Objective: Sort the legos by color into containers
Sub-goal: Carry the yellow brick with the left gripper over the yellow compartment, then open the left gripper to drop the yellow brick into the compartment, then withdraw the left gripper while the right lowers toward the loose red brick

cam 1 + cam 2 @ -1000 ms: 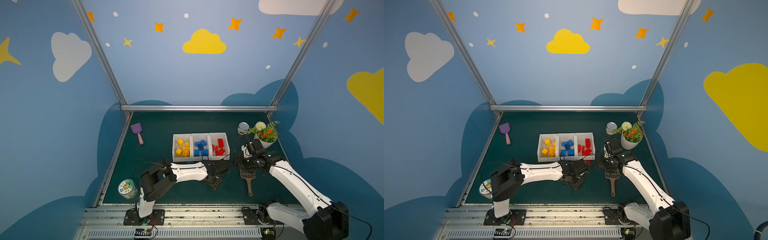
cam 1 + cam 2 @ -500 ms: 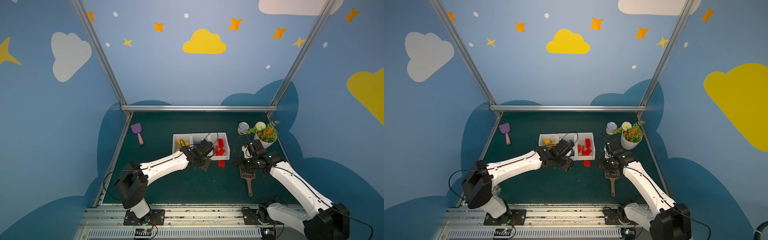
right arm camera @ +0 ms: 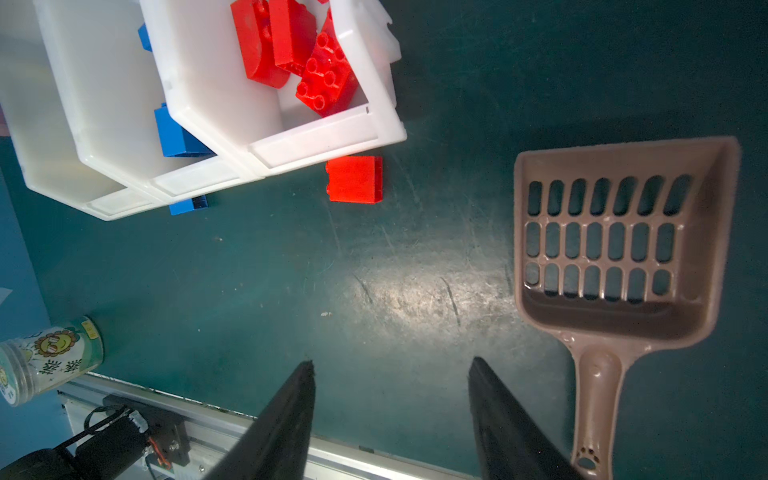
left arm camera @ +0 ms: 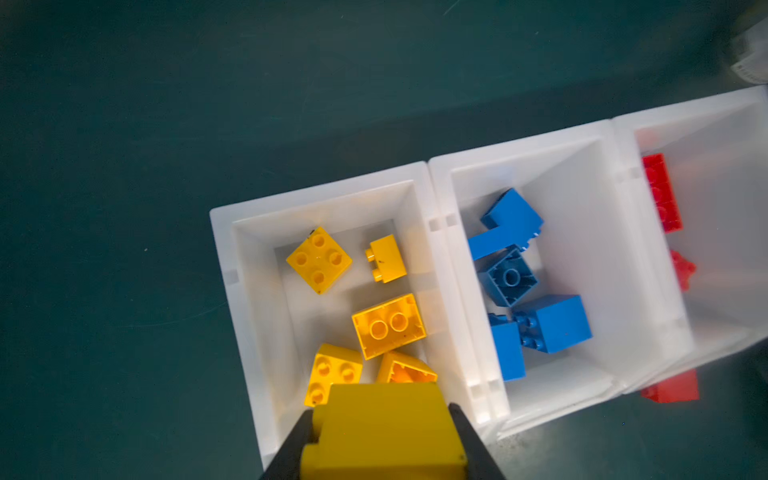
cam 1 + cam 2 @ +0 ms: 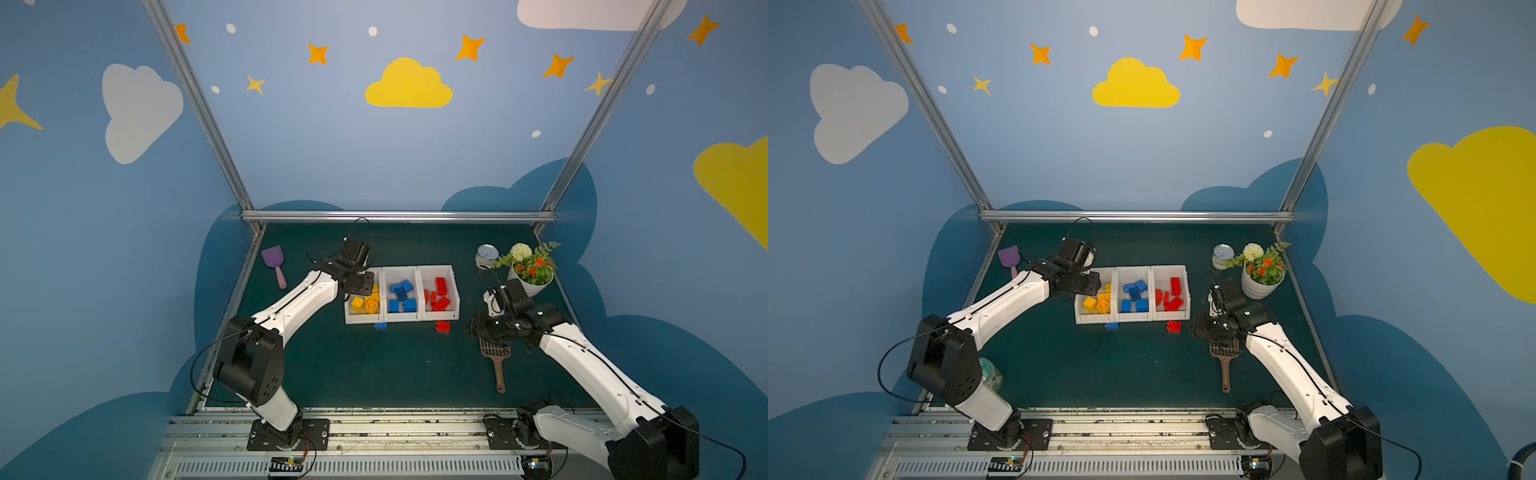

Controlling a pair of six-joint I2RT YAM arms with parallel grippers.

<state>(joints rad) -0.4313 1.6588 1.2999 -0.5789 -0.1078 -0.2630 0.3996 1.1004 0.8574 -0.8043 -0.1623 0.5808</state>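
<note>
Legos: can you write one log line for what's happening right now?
left gripper: holding yellow lego over bin of yellows | right gripper: open, empty | on table: red lego, blue lego

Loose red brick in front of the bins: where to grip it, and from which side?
Come straight down with the right tool and pinch the red brick across the two sides that run away from the bin. The bin wall sits close behind it, likely leaving no finger room there.

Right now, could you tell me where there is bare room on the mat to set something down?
The widest bare mat lies between the containers, the front rail and the brown scoop. Another strip runs behind the containers, from purple scoop to tin. Crowded: the containers' front edge, where a blue lego and a red lego lie.
</note>
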